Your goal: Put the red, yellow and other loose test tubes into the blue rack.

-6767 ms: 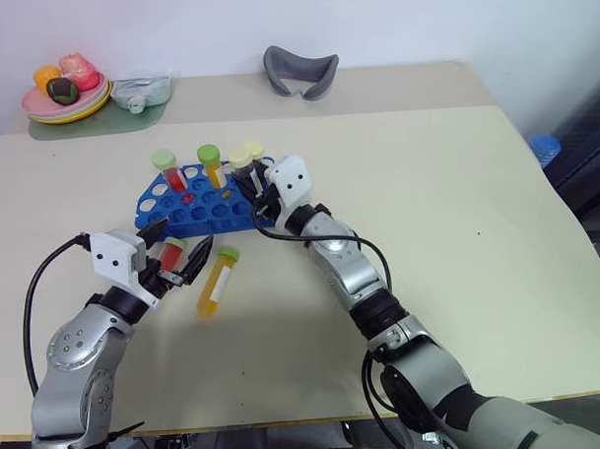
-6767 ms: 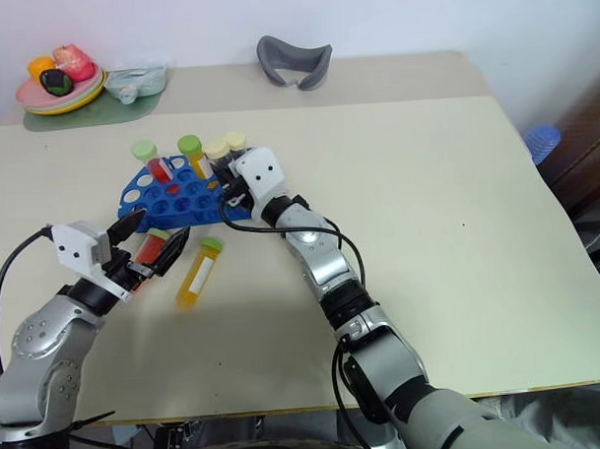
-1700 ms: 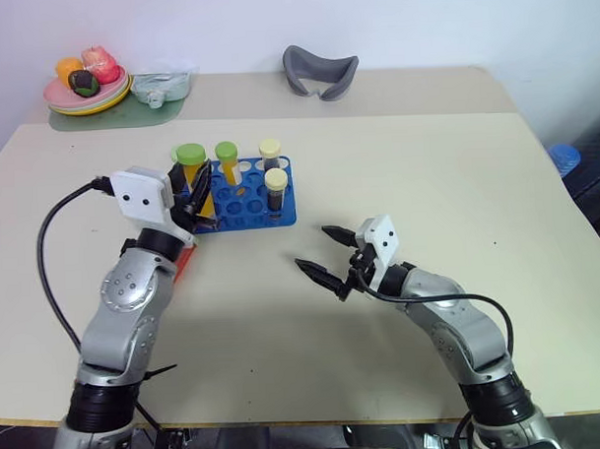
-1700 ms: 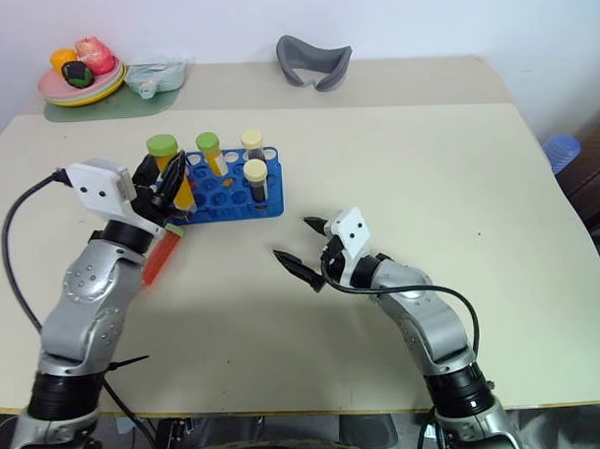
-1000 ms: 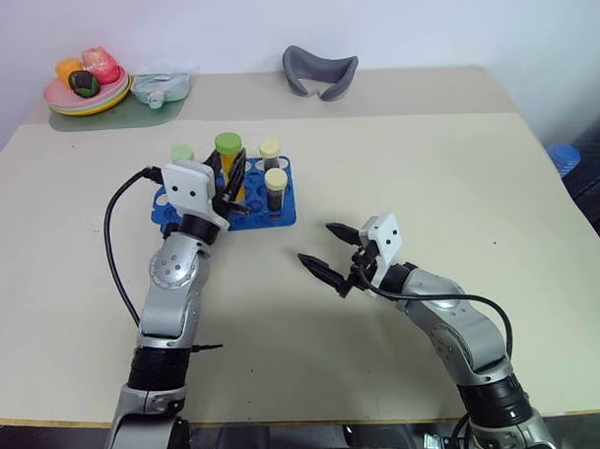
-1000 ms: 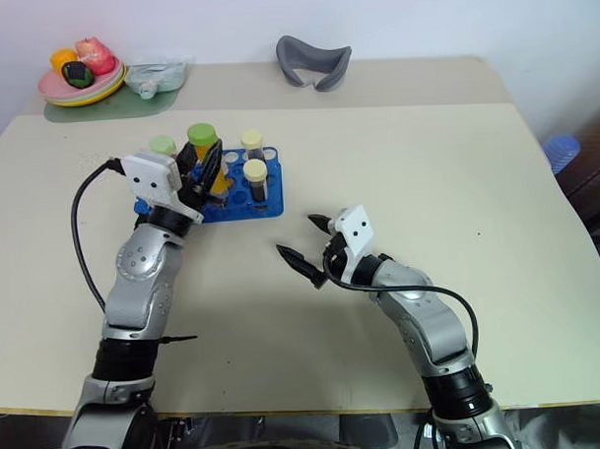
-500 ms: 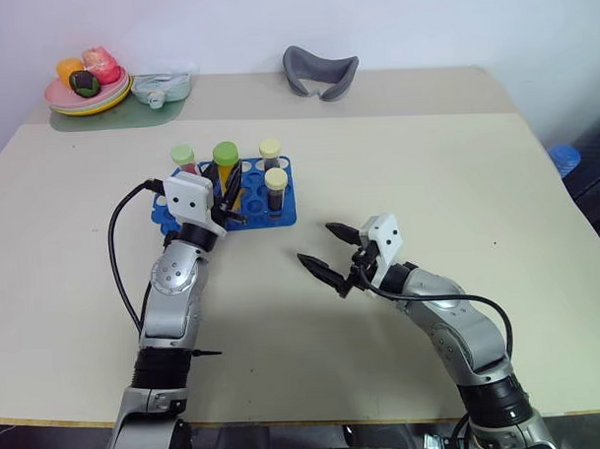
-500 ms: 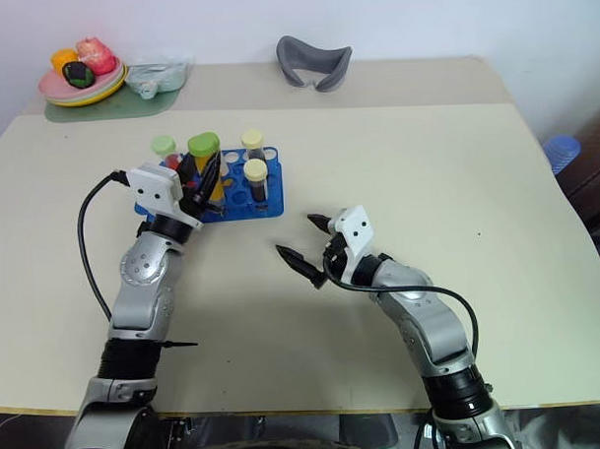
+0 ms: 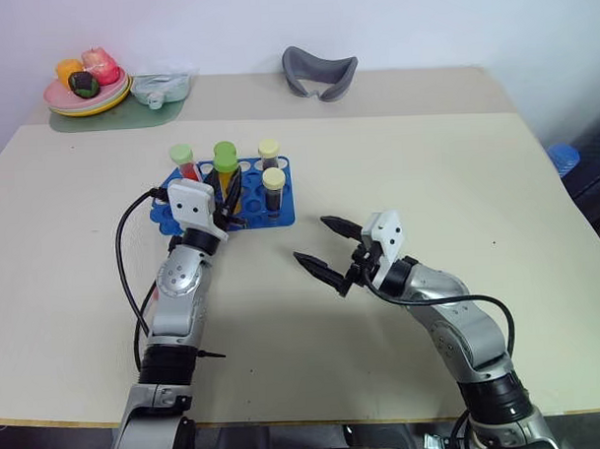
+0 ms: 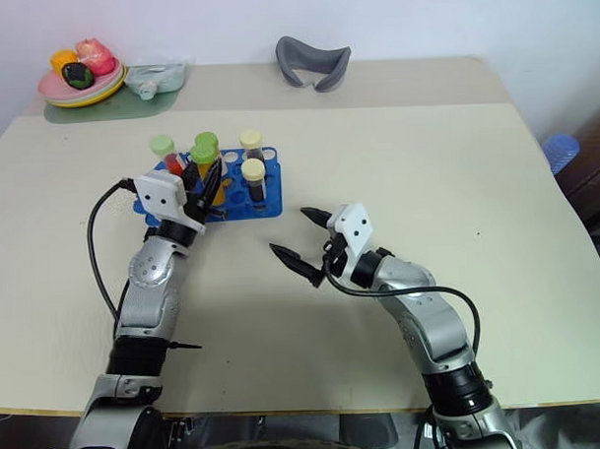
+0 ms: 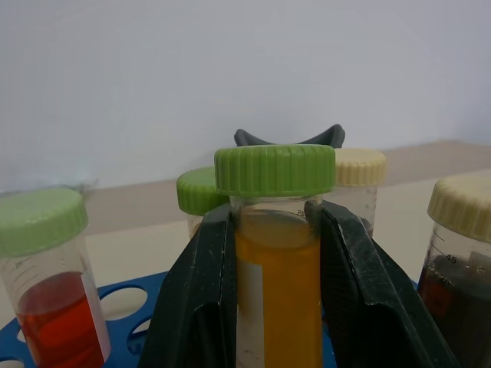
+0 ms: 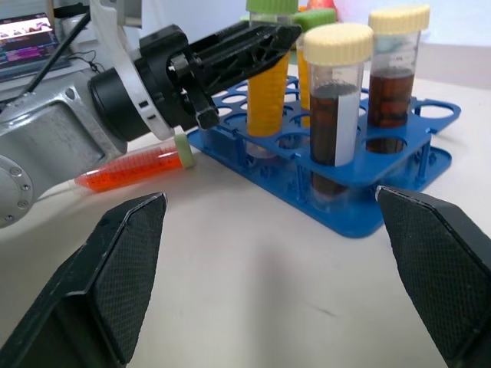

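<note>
Yellow tube [image 11: 278,307], green cap, upright over the blue rack [image 9: 280,213], clamped in my left gripper [image 9: 224,198], forearm stretched forward. My right gripper [image 9: 327,251] hovers near the rack, fingers spread wide, empty, pointing left. Red tube [image 12: 130,169] lies on the table [image 9: 426,171] beside the rack.

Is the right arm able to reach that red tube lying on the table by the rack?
Probably not cleanly. The red tube lies beside the blue rack under the left arm, whose left gripper is shut on the yellow tube. Nothing else stands before the open right gripper.
</note>
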